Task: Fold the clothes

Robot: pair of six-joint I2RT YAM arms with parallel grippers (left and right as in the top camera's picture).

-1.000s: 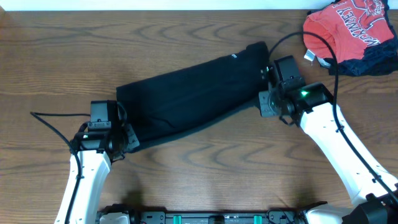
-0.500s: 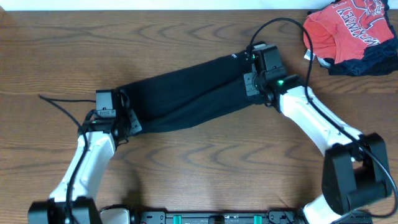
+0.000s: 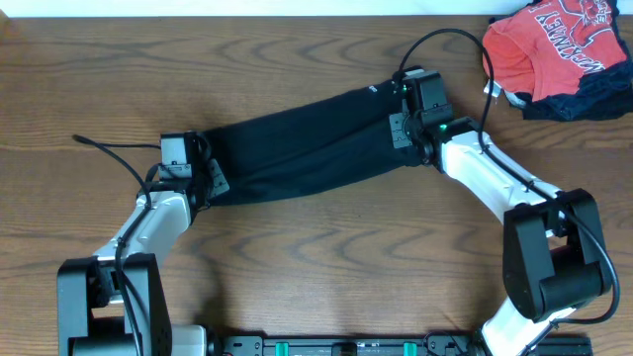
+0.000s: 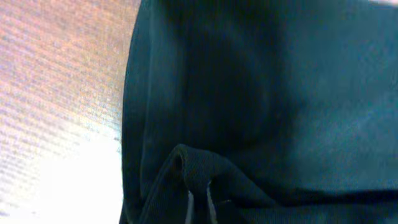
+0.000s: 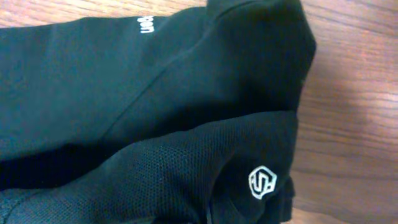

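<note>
Both arms reach in from the near edge of the table (image 3: 297,287), one to each end of the black top (image 3: 297,153). The left gripper (image 3: 208,181) sits on the top's left end, nearer the robot. Its wrist view is all dark fabric (image 4: 280,93) with a puckered ridge (image 4: 189,168) at bottom centre and a strip of wood grain on the left. The fingers are clamped on the cloth. A black cable (image 3: 109,148) trails off to the left of that wrist. The top lies as a long narrow band running diagonally, low on the left and rising to the right, mid-table. The right gripper (image 3: 400,131) is at the top's right end, further back. In its wrist view a mesh-textured layer with a small white round logo (image 5: 262,182) is bunched close to the lens, over smoother fabric carrying small white print (image 5: 145,26). The gripper is closed on the fabric there too. At the far right corner, well apart from the top, a red-orange shirt (image 3: 554,35) with white lettering lies crumpled, touching a dark navy garment (image 3: 593,94).
</note>
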